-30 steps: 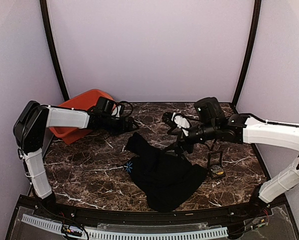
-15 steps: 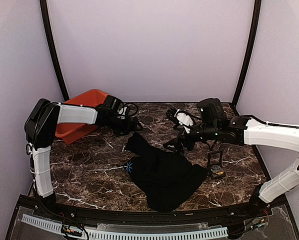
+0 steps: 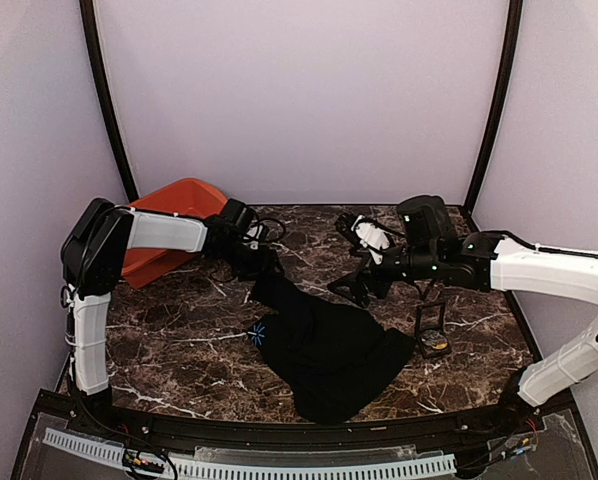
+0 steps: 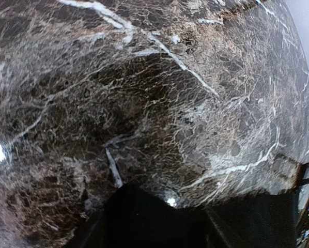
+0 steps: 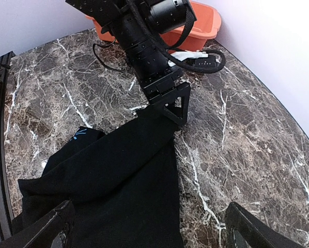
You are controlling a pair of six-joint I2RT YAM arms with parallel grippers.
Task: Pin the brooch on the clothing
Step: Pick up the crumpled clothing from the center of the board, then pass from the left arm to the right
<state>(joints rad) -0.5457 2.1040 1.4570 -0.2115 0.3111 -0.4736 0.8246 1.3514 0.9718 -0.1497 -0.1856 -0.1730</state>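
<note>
Two grippers sit at the far edge of one crumpled black T-shirt (image 3: 329,355), which lies at the middle of the marble table (image 3: 179,330). Read from the overhead view, with 12 o'clock at the back wall, the shirt's long axis runs from about 11 o'clock to 5 o'clock. Its narrow end points to 11 o'clock and the broad, bunched end lies toward 5 o'clock. The light-blue starburst print (image 3: 259,333) shows on the shirt's 9 o'clock edge.

The left gripper (image 3: 266,268) is at that narrow 11 o'clock tip, touching the cloth in the right wrist view. Whether it has pinched the cloth I cannot tell, since its own camera gives only marble and a dark blur along the bottom. The right gripper (image 3: 354,290) hangs at the shirt's 1 o'clock edge with its jaws spread wide. Its fingertips (image 5: 48,227) sit at the two bottom corners of its wrist view with the shirt below the gap, and it has hold of nothing.

The brooch (image 3: 437,347) is off the shirt, at 3 o'clock from it and well apart from both grippers. It looks to be the small yellowish spot inside a small open black case (image 3: 430,318), whose lid stands upright. It is too small here to tell which way it faces or any long axis. An orange tub (image 3: 164,215) leans at the table's 10 o'clock corner, behind the left arm
</note>
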